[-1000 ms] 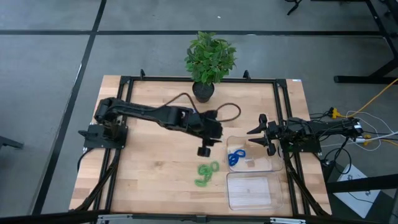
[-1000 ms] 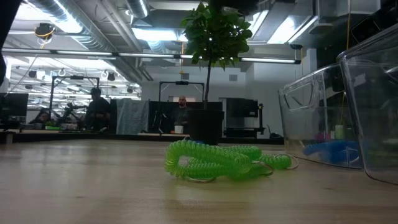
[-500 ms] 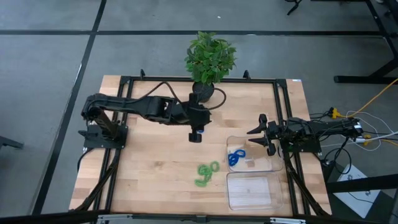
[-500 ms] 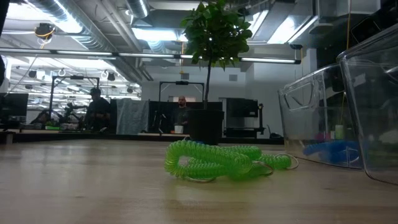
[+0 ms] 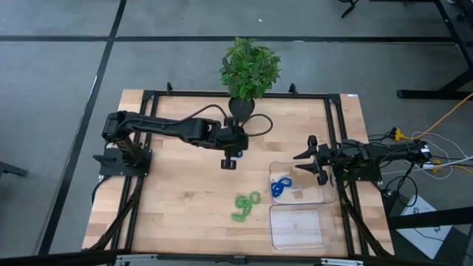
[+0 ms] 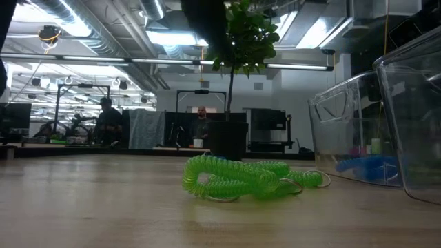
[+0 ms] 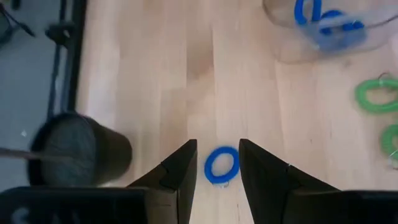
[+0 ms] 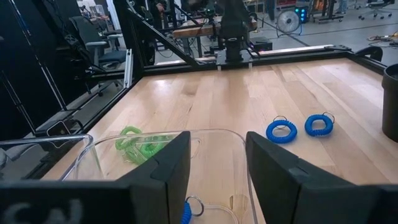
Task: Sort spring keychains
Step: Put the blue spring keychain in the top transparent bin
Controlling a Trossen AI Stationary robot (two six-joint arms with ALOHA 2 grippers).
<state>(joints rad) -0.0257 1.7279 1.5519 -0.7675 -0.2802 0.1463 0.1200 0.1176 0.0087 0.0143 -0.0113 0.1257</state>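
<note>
Left gripper (image 5: 228, 163) hovers over the table (image 5: 170, 199) in front of the potted plant (image 5: 249, 70), fingers spread, nothing between them. In its wrist view a blue spring keychain (image 7: 221, 165) lies flat on the wood, framed in the gap between the two fingers, not touched. A second loose blue keychain (image 8: 319, 124) sits just beside it in the right wrist view; which one is lined up I can't tell across views.

Right gripper (image 5: 313, 160) waits at the edge of the clear tray (image 5: 318, 198), fingers apart, empty. That tray already holds blue coils (image 5: 281, 186). The second clear tray (image 5: 298, 227) nearer the front looks empty. Green keychains (image 5: 246, 205) lie in a tangled heap on the table, just beside the trays, well apart from the left gripper.

Risks, as judgement: the coil lies flat and low, so closing fingertips may skate over it or push it aside; the neighbour blue loop is close enough to get nudged or snagged by its metal ring; springy plastic could pop out of a shallow pinch

Orientation: the blue loop is near round, flat on the table, opening facing up, no clear long axis; the green heap runs lengthwise roughly diagonally toward the trays
</note>
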